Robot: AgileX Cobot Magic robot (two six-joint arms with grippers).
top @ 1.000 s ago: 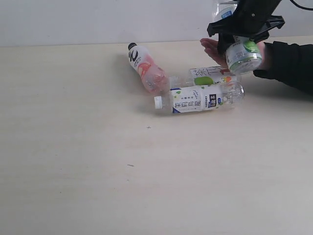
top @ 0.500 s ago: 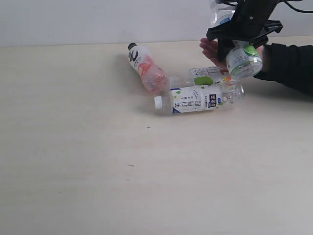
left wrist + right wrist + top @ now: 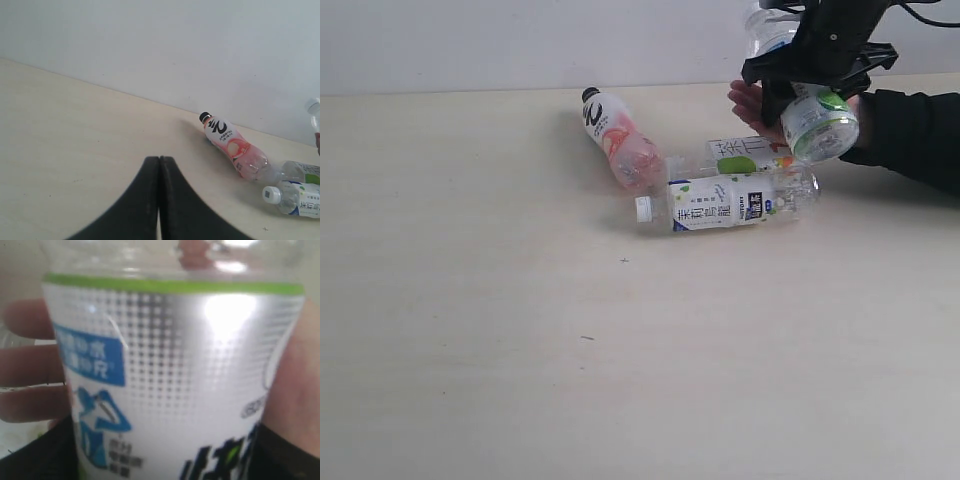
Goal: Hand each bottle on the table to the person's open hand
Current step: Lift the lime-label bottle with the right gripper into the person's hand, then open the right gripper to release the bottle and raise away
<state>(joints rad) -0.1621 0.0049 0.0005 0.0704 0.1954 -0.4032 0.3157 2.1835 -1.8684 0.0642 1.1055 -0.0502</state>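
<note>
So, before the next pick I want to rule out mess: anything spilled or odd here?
No spill shows. The pink-labelled bottle, front white-green bottle and rear white-green bottle lie on their sides, clustered; nothing looks damaged.

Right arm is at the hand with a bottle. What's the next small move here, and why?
Probably open the right gripper and let go: it holds the white-green bottle right at the person's open hand, and the right wrist view shows the palm directly behind it.
</note>
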